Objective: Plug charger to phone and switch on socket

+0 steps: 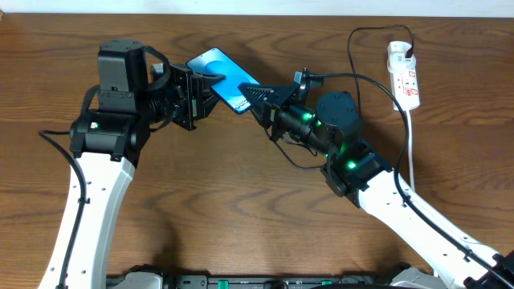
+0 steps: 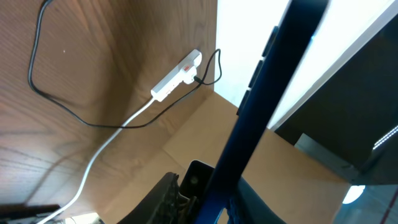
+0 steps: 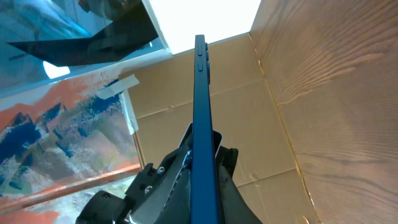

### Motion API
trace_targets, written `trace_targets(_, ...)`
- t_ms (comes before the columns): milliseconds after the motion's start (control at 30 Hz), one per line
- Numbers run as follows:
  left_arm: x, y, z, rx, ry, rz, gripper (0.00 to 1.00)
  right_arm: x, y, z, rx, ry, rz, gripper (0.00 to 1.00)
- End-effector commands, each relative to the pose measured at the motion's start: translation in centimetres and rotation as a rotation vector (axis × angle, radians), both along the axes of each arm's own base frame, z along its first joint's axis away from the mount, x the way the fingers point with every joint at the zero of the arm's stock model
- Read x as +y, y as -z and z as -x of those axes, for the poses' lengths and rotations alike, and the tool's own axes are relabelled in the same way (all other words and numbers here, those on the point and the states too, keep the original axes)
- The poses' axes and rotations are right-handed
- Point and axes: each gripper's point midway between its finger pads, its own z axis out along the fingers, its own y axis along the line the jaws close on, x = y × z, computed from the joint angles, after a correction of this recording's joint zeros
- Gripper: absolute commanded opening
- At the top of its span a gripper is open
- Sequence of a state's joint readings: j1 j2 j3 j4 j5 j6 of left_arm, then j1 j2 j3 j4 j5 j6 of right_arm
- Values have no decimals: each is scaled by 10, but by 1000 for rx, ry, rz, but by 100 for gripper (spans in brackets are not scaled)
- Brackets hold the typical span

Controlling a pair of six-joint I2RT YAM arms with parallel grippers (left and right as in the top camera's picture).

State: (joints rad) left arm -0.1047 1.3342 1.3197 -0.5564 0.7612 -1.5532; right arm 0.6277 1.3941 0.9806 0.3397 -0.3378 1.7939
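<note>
Neither step looks done. The phone (image 1: 229, 72) sits at far centre between both arms, and your right hand (image 1: 253, 94) is closed tight on its right end. Your left hand (image 1: 207, 87) has its jaws around the left end, but you cannot tell whether they grip. The charger (image 1: 352, 56) loops from the socket (image 1: 404, 76) at far right toward the right arm — its plug does not appear to be in the phone. With both hands occupied, nothing is free for the plug or switch — and the socket's white cord lies along the bench (image 1: 241, 209).

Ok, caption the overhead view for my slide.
Right gripper grips the phone, left gripper straddles its other end; the charger loops from the socket.
</note>
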Motion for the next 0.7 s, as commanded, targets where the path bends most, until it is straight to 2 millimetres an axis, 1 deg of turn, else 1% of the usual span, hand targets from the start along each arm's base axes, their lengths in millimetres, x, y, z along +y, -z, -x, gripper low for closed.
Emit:
trace_targets(0, -1, -3, -1, -3, 7, 9, 23, 8, -12, 8, -43, -27, -9, 1)
trace_targets(67, -1, -3, -1, -3, 7, 9, 19, 8, -12, 9, -43, -27, -9, 1)
trace_targets(133, -1, -3, -1, -3, 7, 9, 19, 8, -12, 8, -43, -24, -9, 1)
trace_targets(167, -1, -3, -1, -3, 7, 9, 15, 8, -12, 8, -43, -24, -9, 1)
trace_targets(333, -1, -3, -1, -3, 7, 9, 14, 8, -10, 8, -37, -23, -5, 1)
trace_targets(367, -1, -3, -1, -3, 7, 9, 11, 8, -10, 8, -37, -21, -5, 1)
trace_targets(467, -1, -3, -1, -3, 7, 9, 8, 8, -11, 8, -37, -21, -5, 1)
trace_targets(667, -1, -3, -1, -3, 7, 9, 8, 8, -11, 8, -37, -21, -5, 1)
